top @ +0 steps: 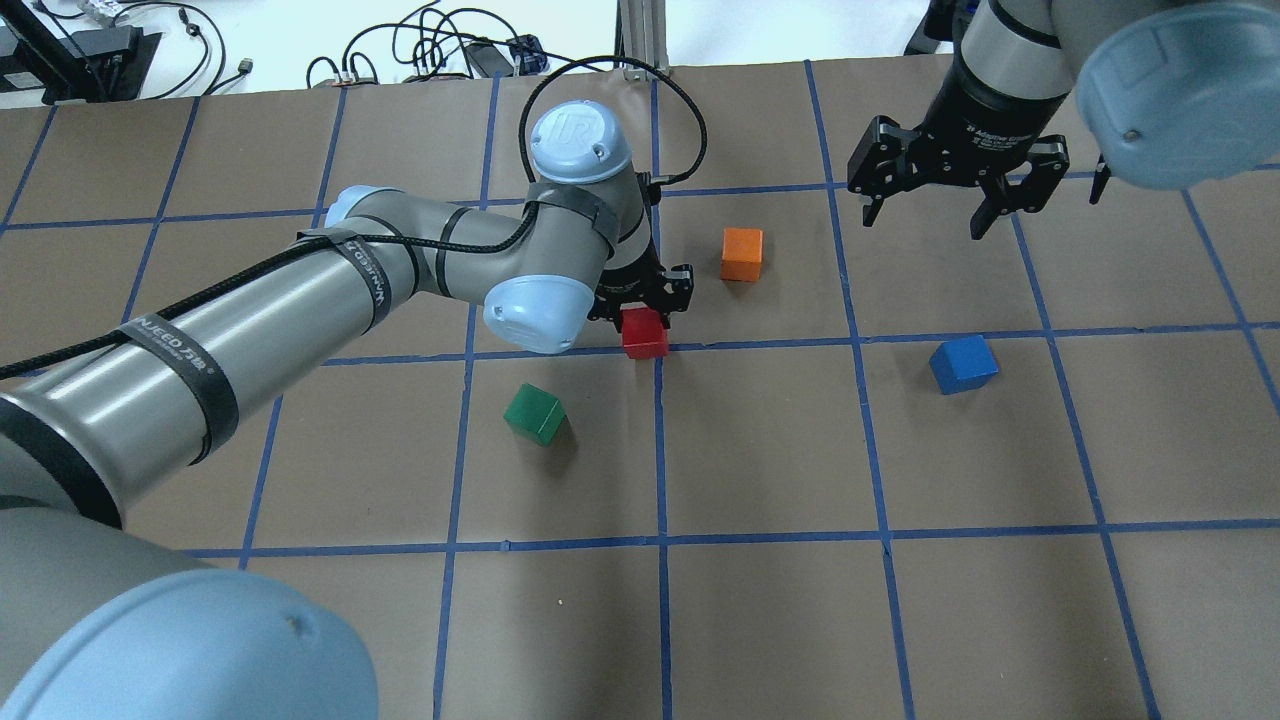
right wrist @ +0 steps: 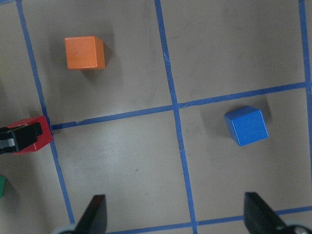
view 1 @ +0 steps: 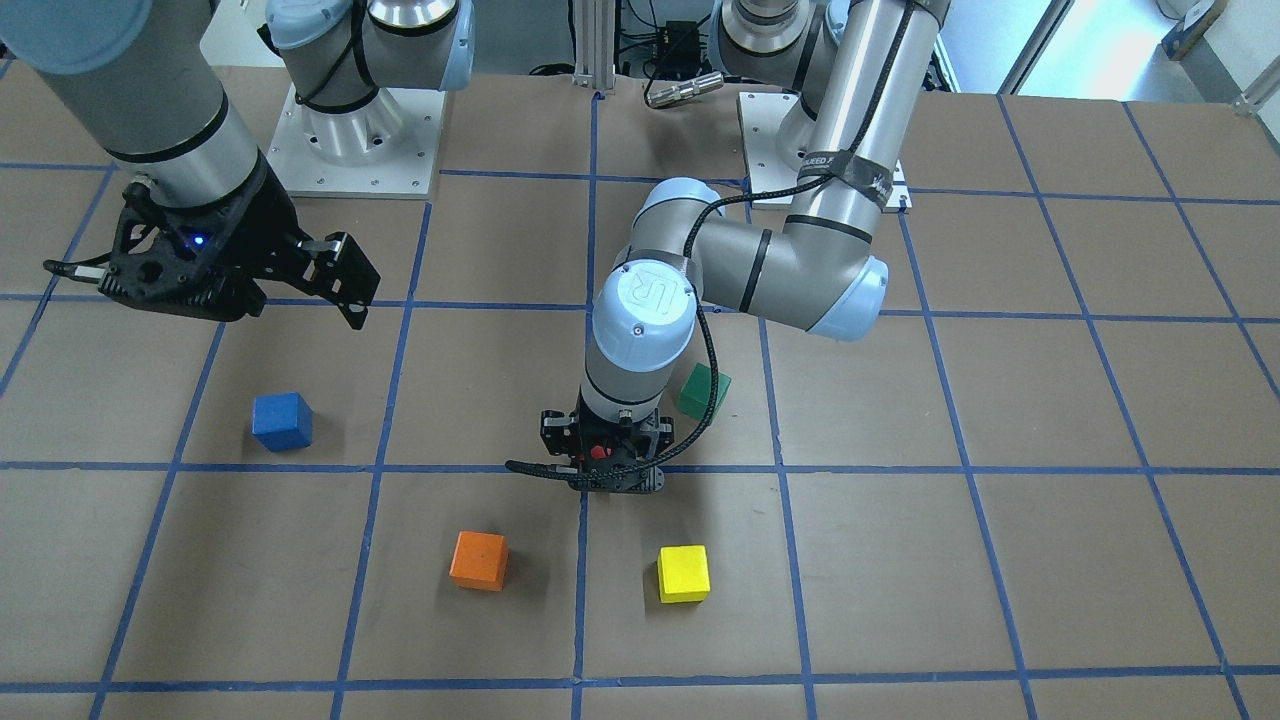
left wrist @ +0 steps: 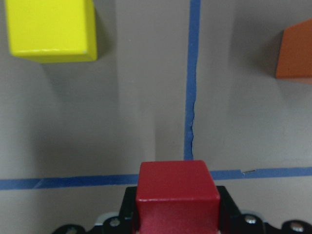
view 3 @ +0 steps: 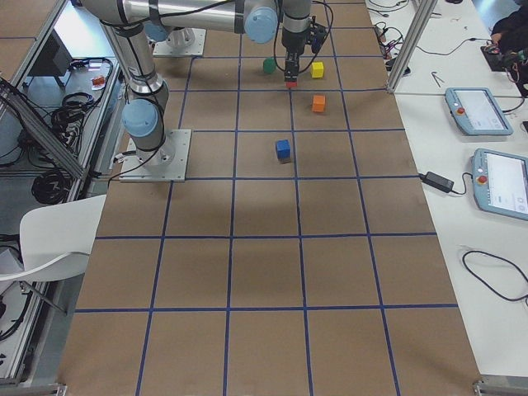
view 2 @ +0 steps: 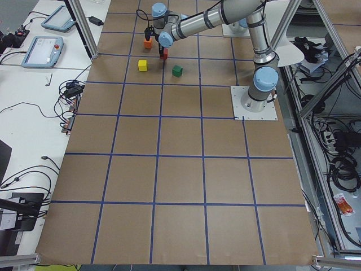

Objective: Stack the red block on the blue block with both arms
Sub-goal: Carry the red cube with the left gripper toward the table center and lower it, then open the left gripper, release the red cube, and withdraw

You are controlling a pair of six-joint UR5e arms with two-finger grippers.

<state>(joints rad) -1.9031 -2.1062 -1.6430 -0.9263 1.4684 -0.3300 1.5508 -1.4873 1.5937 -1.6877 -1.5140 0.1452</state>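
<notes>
Fingers of the left arm, the left fingers [left wrist: 226, 204], are closed on the red block [top: 645, 333], one on each side. The block is held over a crossing of blue tape lines on the bench [top: 760, 620]. It is clear of the bench. The right fingers [right wrist: 95, 214] are spread wide and hold nothing. They hover above the bench on the far side of the blue block [top: 962, 364], which stands alone, well apart from the red one.

The step in hand looks like the set-down and release of the red block. To do it well, the lowering should go straight down, so the block does not drag on the tape or twist in the grip. The orange block [top: 742, 254] lies to one side of the path towards the blue one, so the carry need not pass above it. The green block [top: 535, 413] is on the other side and should not matter.

The blue block sits turned a little against the grid, so the red one should be rotated to match before it is lowered there. Release should come only once it sits flat. If the right arm is to take over, its wide fingers must close on the faces left free.
</notes>
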